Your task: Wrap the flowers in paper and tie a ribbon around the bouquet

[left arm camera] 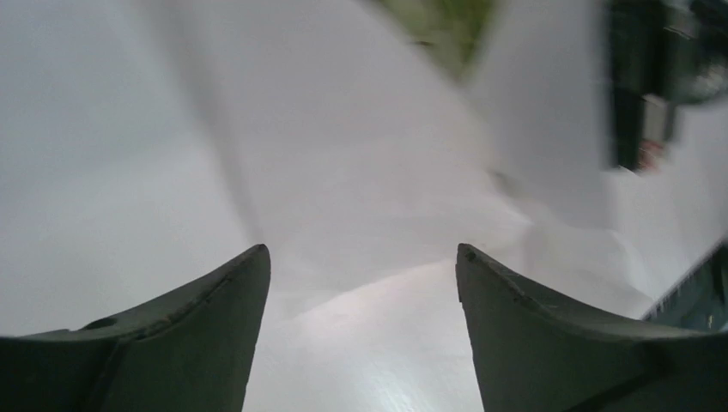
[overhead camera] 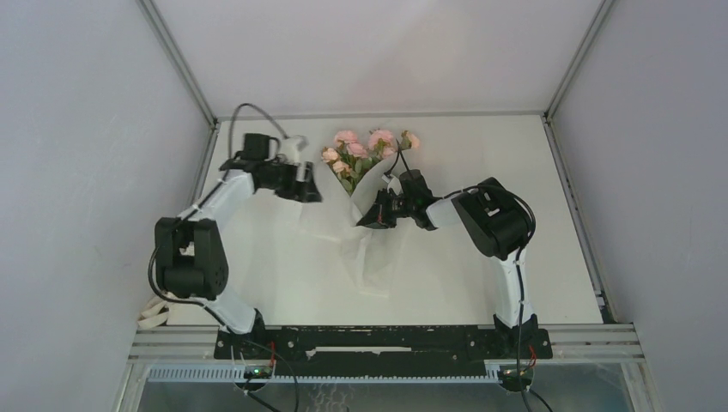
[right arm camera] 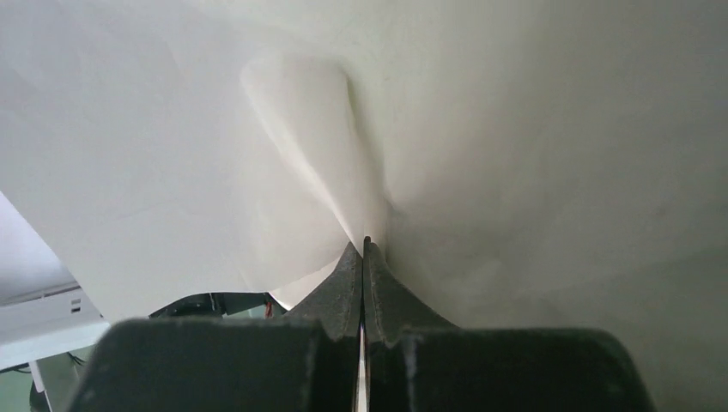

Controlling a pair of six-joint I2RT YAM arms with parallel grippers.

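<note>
At the far middle of the table (overhead camera: 515,283), one bunch of flowers (overhead camera: 369,148) is laid in one sheet of paper (overhead camera: 371,257). The long axis runs far to near, blooms at the far end, about six counted. A paper fold is pinched in the closed right gripper (overhead camera: 375,219), so that arm is nearer. The left gripper (overhead camera: 307,189) is held wide open and empty, with the paper just to its right. One ribbon (overhead camera: 154,311), probably, is seen at the near-left corner.
</note>
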